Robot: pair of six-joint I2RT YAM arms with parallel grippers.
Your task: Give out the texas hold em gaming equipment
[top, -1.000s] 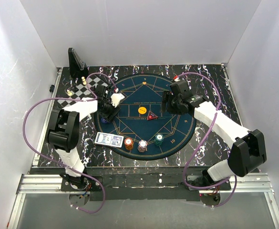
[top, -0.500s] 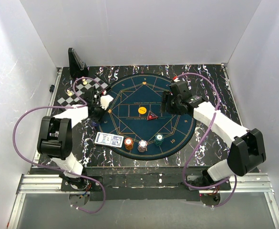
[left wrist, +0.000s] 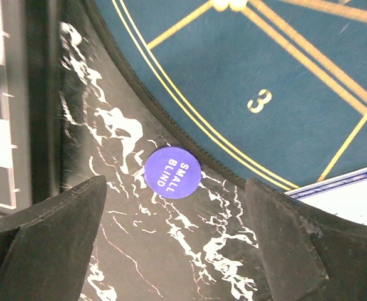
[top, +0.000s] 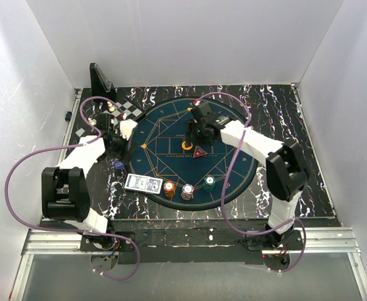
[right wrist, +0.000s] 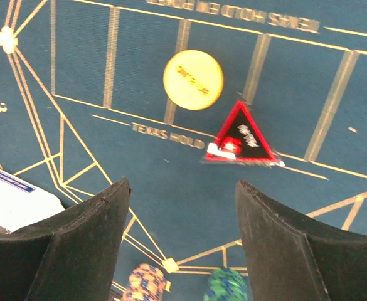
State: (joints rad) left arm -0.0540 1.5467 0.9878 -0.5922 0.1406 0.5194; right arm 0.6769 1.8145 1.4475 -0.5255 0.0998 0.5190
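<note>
A round blue marker (left wrist: pixel 172 172) reading SMALL BLIND lies flat on the marbled table, just off the dark blue mat's (left wrist: pixel 265 81) left edge. My left gripper (left wrist: pixel 175 210) hovers open over it, touching nothing; in the top view the left gripper (top: pixel 120 152) stands above that marker (top: pixel 117 164). My right gripper (right wrist: pixel 182 188) is open and empty over the mat's middle, just short of a yellow round marker (right wrist: pixel 193 79) and a red triangular marker (right wrist: pixel 239 135). Blue-backed cards (top: pixel 143 183) and orange (top: pixel 169 187), white (top: pixel 187 191) and teal (top: pixel 208 182) chip stacks sit at the mat's near edge.
A checkered board (top: pixel 105 116) with small chess pieces lies at the back left, beside a black stand (top: pixel 100 80). White walls close in the table on three sides. Purple cables loop from both arms over the table.
The left arm has swung left off the mat and its gripper has opened; the blue marker now lies on the table. The right arm has swung left to the mat's middle.
</note>
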